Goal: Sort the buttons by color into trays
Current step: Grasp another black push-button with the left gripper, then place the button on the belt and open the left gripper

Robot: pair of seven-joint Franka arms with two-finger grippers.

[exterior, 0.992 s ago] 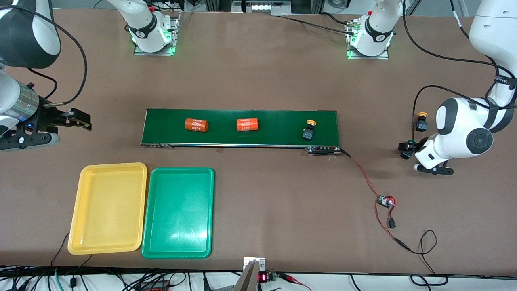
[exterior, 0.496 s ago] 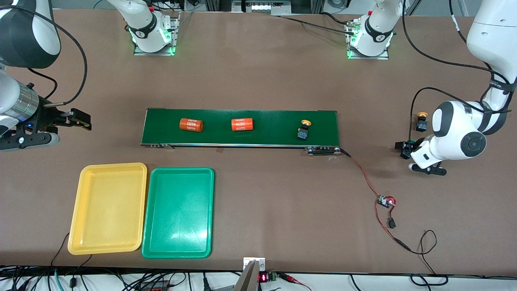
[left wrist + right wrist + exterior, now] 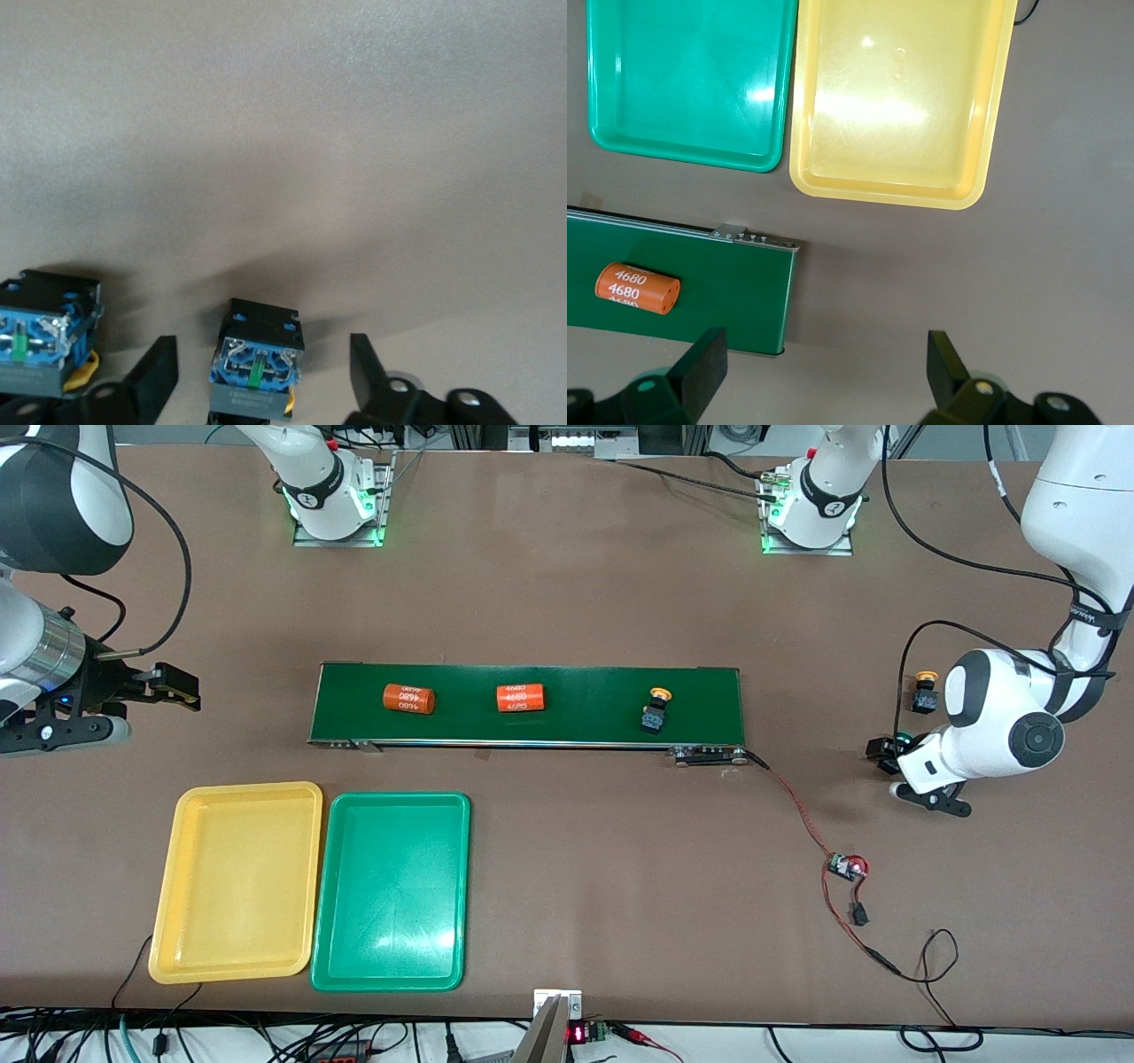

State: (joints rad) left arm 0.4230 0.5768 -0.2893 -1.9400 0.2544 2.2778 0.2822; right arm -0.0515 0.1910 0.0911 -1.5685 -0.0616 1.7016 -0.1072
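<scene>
**A:** What do we see on the table?

**B:** We see a long dark-green conveyor belt [image 3: 527, 705] across the middle. On it lie two orange cylinders [image 3: 408, 698] [image 3: 520, 698] with printed lettering, and toward the left arm's end of the belt lies a yellow-capped button [image 3: 656, 711]. Nearer the front camera, toward the right arm's end, the yellow tray [image 3: 237, 882] and the green tray [image 3: 391, 892] sit side by side, almost touching, both bare inside.

**A:** And the arms?

**B:** The left gripper [image 3: 264, 376] is low over the table at the left arm's end, its fingers [image 3: 158, 372] spread wide on either side of a green button [image 3: 257, 365] lying on its side, not touching it as far as we can tell. Another button with a yellow cap [image 3: 46, 343] lies just beside it. The front view shows a yellow-capped button [image 3: 924, 692] lying there, in full view beside the arm. The right gripper [image 3: 824, 372] waits in the air off the belt's end, fingers [image 3: 702, 365] wide apart, holding nothing.
</scene>
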